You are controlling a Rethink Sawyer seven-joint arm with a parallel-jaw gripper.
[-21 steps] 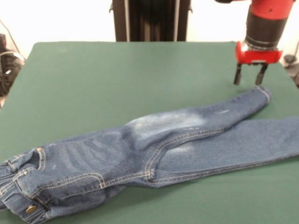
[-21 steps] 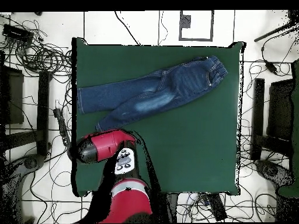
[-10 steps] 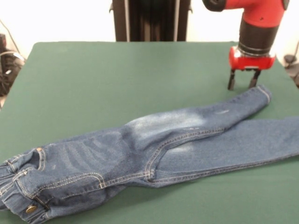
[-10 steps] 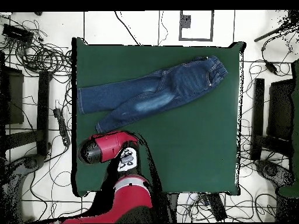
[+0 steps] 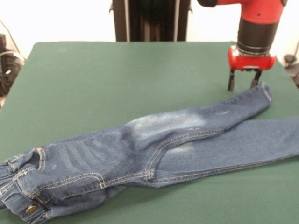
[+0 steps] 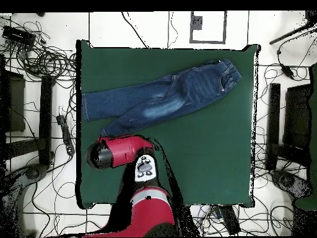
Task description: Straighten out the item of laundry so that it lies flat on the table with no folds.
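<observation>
The item of laundry [image 5: 163,149], a small pair of blue jeans, lies across the green table [image 5: 117,79]. Its waistband is at the near left in the front view. Both legs run to the right, one lying partly over the other, with creases around the seat. My gripper [image 5: 242,86] is open and low, just behind the hem of the upper leg, its fingertips [image 5: 230,87] close to the cloth. From above, the jeans [image 6: 161,96] stretch across the far half of the table [image 6: 204,161], and the red wrist [image 6: 117,152] hides the gripper at the lower leg's end.
In the front view the lower leg runs past the picture's right edge. The table's right edge [image 5: 287,70] is close to the gripper. Cables [image 6: 43,59] and dark equipment [image 6: 291,118] surround the table on the floor.
The gripper has shifted slightly left and closer to the upper leg's hem. From above, the wrist has moved up to the leg's end. The hem has lifted slightly; the rest of the jeans has not moved.
</observation>
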